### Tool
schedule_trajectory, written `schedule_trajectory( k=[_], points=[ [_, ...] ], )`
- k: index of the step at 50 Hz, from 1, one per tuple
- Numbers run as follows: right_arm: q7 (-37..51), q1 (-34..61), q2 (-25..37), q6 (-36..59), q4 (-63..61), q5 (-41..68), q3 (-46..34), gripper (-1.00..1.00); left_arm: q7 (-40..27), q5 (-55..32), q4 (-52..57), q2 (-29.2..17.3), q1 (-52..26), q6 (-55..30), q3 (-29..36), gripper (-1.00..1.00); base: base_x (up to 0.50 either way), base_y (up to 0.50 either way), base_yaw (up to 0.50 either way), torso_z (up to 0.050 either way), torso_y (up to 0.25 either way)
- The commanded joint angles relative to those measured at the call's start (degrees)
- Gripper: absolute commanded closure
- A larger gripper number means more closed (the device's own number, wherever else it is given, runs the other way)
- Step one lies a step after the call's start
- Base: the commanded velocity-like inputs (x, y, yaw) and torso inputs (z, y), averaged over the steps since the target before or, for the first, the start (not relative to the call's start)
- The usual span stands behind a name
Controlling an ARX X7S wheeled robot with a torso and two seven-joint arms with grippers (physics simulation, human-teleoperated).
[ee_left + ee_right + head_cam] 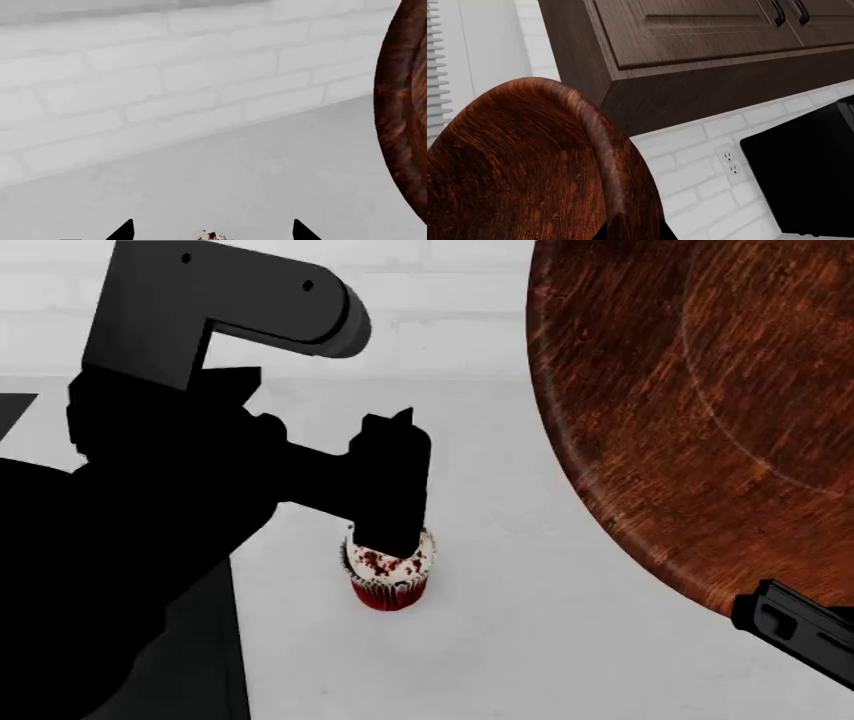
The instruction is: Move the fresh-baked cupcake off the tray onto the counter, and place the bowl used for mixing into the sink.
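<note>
Presently catalogued: cupcake (390, 578), red wrapper, standing upright on the white tabletop (534, 640), off the tray (14, 415), of which the dark right part showed at the head view's lower left, partly behind the left arm. Left gripper (390, 540) stood directly above the frosting; fingers (123, 232) showed apart at the wrist view's edge, with the cupcake top between them. Contact with the frosting: could not be told.

Bowl (694, 400), large, wooden, held aloft and tilted close to the head camera. Right gripper (801, 635) sat at its lower rim, fingers apparently clamped on the rim.

Risks, judged:
- A rim-only hold on so large a bowl could slip or swing during carriage.
- The bowl hung near the cupcake; a drop or low sweep could topple it.
- The left arm lifting off-line could drag the frosting.

Hidden: sink not in view; bowl blocked much of the head view; right fingertips barely visible.
</note>
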Motion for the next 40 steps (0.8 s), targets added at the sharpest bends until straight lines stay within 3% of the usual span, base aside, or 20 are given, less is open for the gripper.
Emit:
schedule_trajectory(
  k=[1, 5, 8, 10, 12, 14, 15, 16, 17, 19, 20, 21, 25, 29, 32, 33, 36, 38, 39, 40],
  points=[
    [-1.18, 2.22, -1.39, 2.69, -0.26, -0.87, -1.06, 1.0, -22.46, -21.91, 25.63, -9.76, -20.73, 5.82, -8.91, -1.0, 0.0, 0.0, 0.0, 0.0, 0.0],
    [-1.17, 1.95, -1.05, 2.55, -0.63, -0.83, -0.66, 1.0, -22.59, -18.64, 36.64, -20.01, -43.11, 23.38, 17.3, -1.0, 0.0, 0.0, 0.0, 0.0, 0.0],
    [-1.15, 1.33, -0.71, 2.02, -0.8, -1.03, -0.18, 1.0, -22.62, -9.61, 42.18, -26.94, -44.38, 24.48, 27.63, -1.0, 0.0, 0.0, 0.0, 0.0, 0.0],
    [-0.88, 0.88, -0.4, 1.97, -1.11, -1.48, 0.11, 1.0, -22.62, -2.04, 43.73, -28.16, -44.25, 26.59, 33.41, -1.0, 0.0, 0.0, 0.0, 0.0, 0.0],
    [-0.61, 0.5, -0.22, 1.93, -1.41, -1.65, 0.37, 1.0, -22.62, 5.74, 43.73, -31.97, -39.22, 25.2, 32.69, -1.0, 0.0, 0.0, 0.0, 0.0, 0.0],
    [-0.64, 0.17, -0.06, 1.73, -1.57, -1.77, 0.53, 1.0, -22.62, 13.77, 43.73, -36.7, -29.53, 19.77, 24.38, -1.0, 0.0, 0.0, 0.0, 0.0, 0.0],
    [-0.63, 0.18, -0.08, 1.71, -1.49, -1.76, 0.63, 1.0, -22.6, 22.36, 43.73, -39.49, -28.05, 23.69, 29.41, -1.0, 0.0, 0.0, 0.0, 0.0, 0.0],
    [-0.75, 0.3, -0.18, 1.71, -1.31, -1.67, 0.62, 1.0, -22.6, 30.96, 43.73, -41.25, -35.04, 32.28, 38.0, -1.0, 0.0, 0.0, 0.0, 0.0, 0.0],
    [-1.05, 0.89, -0.56, 2.02, -0.85, -1.45, 0.33, 1.0, -22.62, 39.55, 43.73, -47.49, -41.63, 40.87, 46.6, -1.0, 0.0, 0.0, 0.0, 0.0, 0.0],
    [-1.36, 1.66, -1.05, 2.87, -0.71, -1.88, -0.35, 1.0, -22.62, 56.74, 43.73, -59.61, -42.44, 39.04, 63.78, -1.0, 0.0, 0.0, 0.0, 0.0, 0.0],
    [-1.36, 2.5, -1.56, 3.88, -0.52, -2.09, -0.92, 1.0, -22.62, 65.34, 43.73, -59.56, -37.7, 42.87, 72.38, -1.0, 0.0, 0.0, 0.0, 0.0, 0.0],
    [-1.46, 3.0, -1.9, 4.51, -0.39, -2.29, -1.34, 1.0, -22.62, 73.93, 43.73, -61.74, -34.32, 43.39, 73.26, -1.0, 0.0, 0.0, 0.0, 0.0, 0.0],
    [-1.6, 4.71, -3.08, 6.84, 0.11, -2.97, -2.75, 1.0, -22.62, 81.53, 43.73, -63.66, -25.37, 55.23, 67.27, -1.0, 0.0, 0.0, 0.0, 0.0, 0.0],
    [-1.94, 6.73, -4.39, 9.29, 1.0, -3.26, -4.17, 1.0, -22.63, 73.45, 43.49, -64.09, -33.42, 56.15, 58.62, -1.0, 0.0, 0.0, 0.0, 0.0, 0.0],
    [-1.57, 7.77, -4.8, 11.37, 0.86, -3.54, -4.89, 1.0, -22.63, 75.0, 38.76, -64.09, -31.66, 61.28, 59.89, -1.0, 0.0, 0.0, 0.0, 0.0, 0.0],
    [-1.96, 8.73, -5.35, 12.39, 1.18, -3.5, -5.61, 1.0, -22.62, 83.59, 43.72, -55.49, -23.07, 52.68, 51.3, -1.0, 0.0, 0.0, 0.0, 0.0, 0.0],
    [-2.96, 11.09, -6.95, 15.15, 1.71, -3.54, -7.73, 1.0, 3.16, 104.94, 43.73, -29.71, 2.72, 27.14, 25.52, -1.0, 0.0, 0.0, 0.0, 0.0, 0.0],
    [-3.96, 12.73, -8.1, 17.24, 1.63, -4.04, -9.72, 1.0, 20.35, 98.33, 43.73, -12.52, 19.9, 29.35, 8.33, -1.0, 0.0, 0.0, 0.0, 0.0, 0.0],
    [-4.18, 14.02, -8.8, 19.48, 1.84, -3.44, -10.79, 1.0, 25.41, 100.93, 43.73, -3.93, 28.5, 29.49, -0.27, -1.0, 0.0, 0.0, 0.0, 0.0, 0.0],
    [-3.7, 14.96, -9.39, 21.44, 1.67, -3.33, -11.49, 1.0, 20.34, 102.7, 43.73, 2.03, 37.09, 29.26, -8.86, -1.0, 0.0, 0.0, 0.0, 0.0, 0.0]
  ],
)
